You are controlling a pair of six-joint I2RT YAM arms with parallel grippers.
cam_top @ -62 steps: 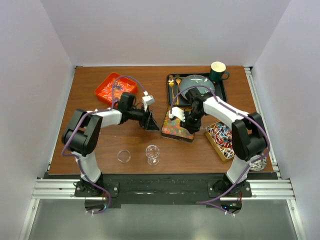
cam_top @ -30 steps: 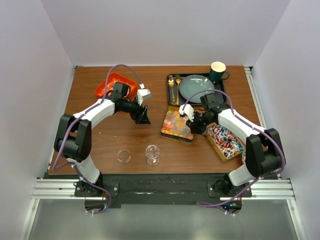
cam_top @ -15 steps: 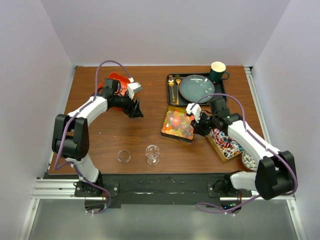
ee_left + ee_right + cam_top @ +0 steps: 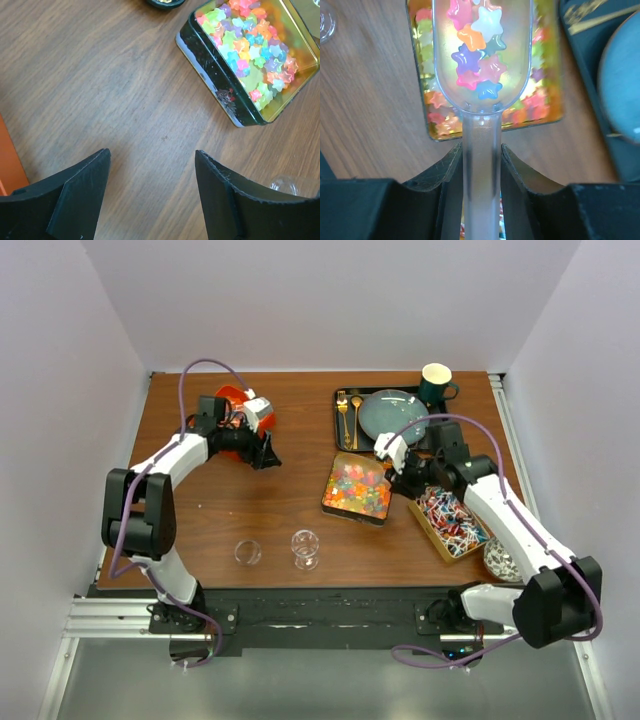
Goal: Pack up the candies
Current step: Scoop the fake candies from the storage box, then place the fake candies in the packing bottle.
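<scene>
A gold tin (image 4: 356, 490) full of bright star-shaped candies (image 4: 250, 50) stands at the table's middle. My right gripper (image 4: 408, 480) is shut on the handle of a clear plastic scoop (image 4: 481, 100). The scoop's bowl holds several star candies (image 4: 477, 60) and hangs above the tin (image 4: 432, 120). A second gold tray (image 4: 450, 522) at the right holds red-blue-white wrapped candies. My left gripper (image 4: 268, 455) is open and empty over bare wood, beside the orange tray (image 4: 232, 400); its tips show in the left wrist view (image 4: 152, 157).
A small glass dish (image 4: 247, 553) and a stemmed glass cup (image 4: 305, 549) stand near the front edge. A black tray (image 4: 345, 430) at the back holds gold cutlery, a blue plate (image 4: 392, 415) and a dark green mug (image 4: 435, 385).
My left arm has drawn back left and away towards the orange tray. My right gripper has risen above the star tin, lifting the scoop with candies in it.
</scene>
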